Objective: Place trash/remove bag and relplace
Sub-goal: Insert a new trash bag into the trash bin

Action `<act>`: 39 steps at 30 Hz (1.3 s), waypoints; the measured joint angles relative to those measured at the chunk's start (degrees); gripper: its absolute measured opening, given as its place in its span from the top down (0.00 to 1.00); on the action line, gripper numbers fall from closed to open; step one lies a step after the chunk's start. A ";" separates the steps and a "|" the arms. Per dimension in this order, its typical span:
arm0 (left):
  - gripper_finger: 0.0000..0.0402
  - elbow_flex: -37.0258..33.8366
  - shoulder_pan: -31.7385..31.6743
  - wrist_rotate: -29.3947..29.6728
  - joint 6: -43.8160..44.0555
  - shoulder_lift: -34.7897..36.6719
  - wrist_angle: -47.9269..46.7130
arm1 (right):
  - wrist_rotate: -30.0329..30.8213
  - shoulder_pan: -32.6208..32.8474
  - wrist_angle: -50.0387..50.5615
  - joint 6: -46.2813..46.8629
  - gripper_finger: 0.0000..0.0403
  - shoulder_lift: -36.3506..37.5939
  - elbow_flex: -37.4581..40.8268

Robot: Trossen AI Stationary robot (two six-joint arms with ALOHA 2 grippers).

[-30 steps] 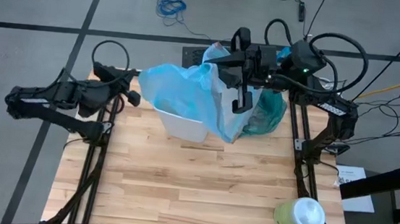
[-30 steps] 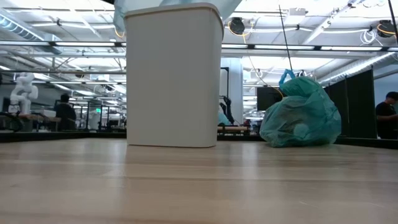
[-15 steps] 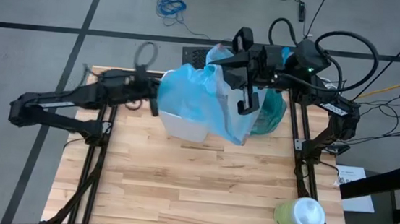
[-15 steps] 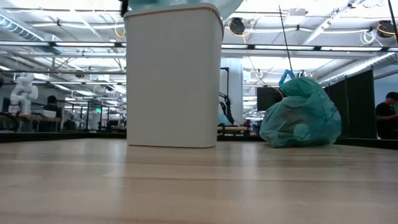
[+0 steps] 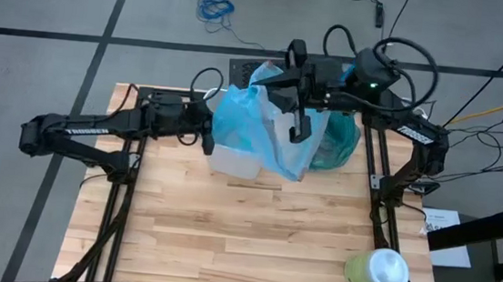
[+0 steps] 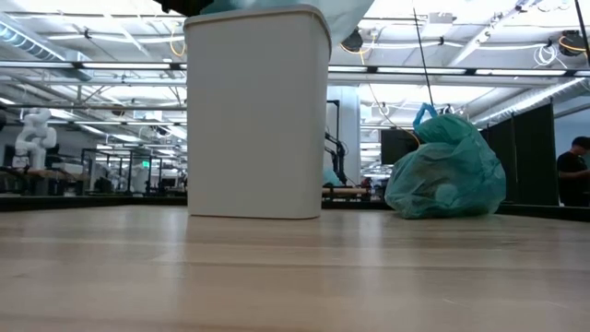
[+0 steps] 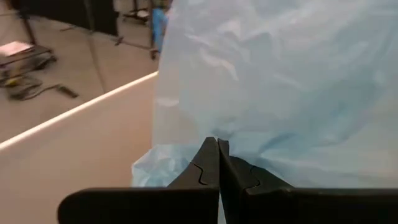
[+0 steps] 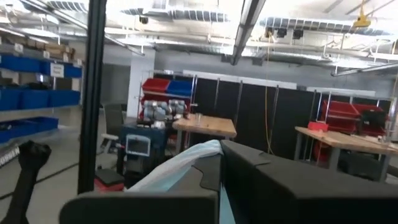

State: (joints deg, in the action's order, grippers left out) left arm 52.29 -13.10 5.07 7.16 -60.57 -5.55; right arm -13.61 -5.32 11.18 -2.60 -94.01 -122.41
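Two dark robot arms work over a white rectangular plastic bin (image 5: 234, 160) standing toward the far side of a pale wooden slatted table (image 5: 252, 241), as a pale sky-blue translucent plastic bag (image 5: 251, 123) is draped across the bin's open top. The left gripper (image 5: 208, 135) reaches in from the table's left edge and sits at the bag's left side, its two fingers pressed fully together; in the left wrist view the closed fingertips (image 7: 217, 163) lie right against the blue film, though whether any plastic is pinched between them cannot be told. The right gripper (image 5: 296, 127) hangs above the bin on the bag's right side, fingers closed, and in the right wrist view a strip of the sky-blue plastic (image 8: 180, 167) emerges at its dark fingers, so it appears to hold the bag's edge. Just beside the bin, to its right, the filled teal-green translucent liner with blue loop handles (image 6: 446, 169) rests on the tabletop, knotted at the top and bulging. Well apart, near the table's front right corner, stands a pale-green container with a white top (image 5: 377, 269). The low view shows the bin upright, the blue bag spilling over its rim.
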 joint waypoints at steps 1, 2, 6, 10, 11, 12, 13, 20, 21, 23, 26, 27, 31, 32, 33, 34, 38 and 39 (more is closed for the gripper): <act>1.00 0.01 0.00 1.54 -0.16 0.24 -1.15 | -0.08 -0.32 0.21 -0.28 1.00 -0.26 0.00; 1.00 0.00 -0.01 3.19 -0.45 0.41 -2.26 | -0.14 -0.54 0.57 -0.58 1.00 -0.54 0.00; 1.00 0.02 -0.04 7.45 -0.67 1.40 -5.03 | -1.40 -1.56 1.04 -1.43 1.00 -2.39 0.00; 1.00 0.02 0.00 8.74 -2.00 1.64 -6.08 | -7.89 -2.79 -0.34 -1.88 1.00 -4.96 0.00; 1.00 0.05 0.00 8.74 -2.06 1.61 -6.06 | -9.11 -3.14 -0.87 -2.61 1.00 -5.60 0.01; 1.00 0.28 -0.01 8.76 -2.08 1.61 -6.27 | -10.35 -3.53 -1.24 -3.41 1.00 -6.21 0.01; 1.00 0.66 -0.02 8.75 -2.10 1.65 -6.27 | -11.97 -4.04 -1.99 -4.11 1.00 -6.73 0.02; 1.00 4.22 0.49 8.73 -5.66 5.55 -5.93 | -24.50 -8.31 -11.72 -5.39 1.00 -8.80 0.04; 1.00 4.47 0.49 8.74 -6.07 6.23 -5.93 | -25.65 -8.88 -13.26 -5.70 1.00 -8.81 0.04; 1.00 4.73 0.48 8.76 -6.08 7.57 -5.90 | -26.39 -9.87 -16.46 -6.45 1.00 -8.82 0.04; 1.00 4.81 0.48 8.80 -6.03 9.13 -6.10 | -28.11 -11.61 -18.13 -7.97 1.00 -8.90 0.02; 1.00 4.81 0.48 8.78 -6.02 9.22 -6.37 | -29.02 -12.13 -18.12 -8.12 1.00 -9.09 0.01; 1.00 4.47 0.48 8.44 -4.82 7.62 -7.40 | -32.38 -13.95 -18.67 -5.91 1.00 -11.22 0.00; 1.00 4.21 0.48 7.92 -4.63 6.67 -7.41 | -33.66 -14.32 -19.10 -5.17 1.00 -11.87 0.00; 1.00 3.84 0.48 7.11 -4.62 5.82 -7.01 | -35.23 -14.66 -20.36 -4.37 1.00 -12.59 0.02; 1.00 3.51 0.48 6.31 -4.57 4.92 -6.18 | -36.17 -14.93 -22.09 -3.27 1.00 -13.21 0.02; 1.00 2.60 0.50 2.26 -4.46 1.28 -2.38 | -39.97 -16.19 -32.69 3.33 1.00 -15.40 0.02; 1.00 2.62 0.50 1.85 -4.46 0.57 -1.80 | -40.65 -16.54 -34.79 4.70 1.00 -15.88 0.02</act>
State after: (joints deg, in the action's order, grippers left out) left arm 54.92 -12.60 6.91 2.70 -60.00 -7.35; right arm -54.25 -21.86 -23.61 2.10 -109.88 -122.39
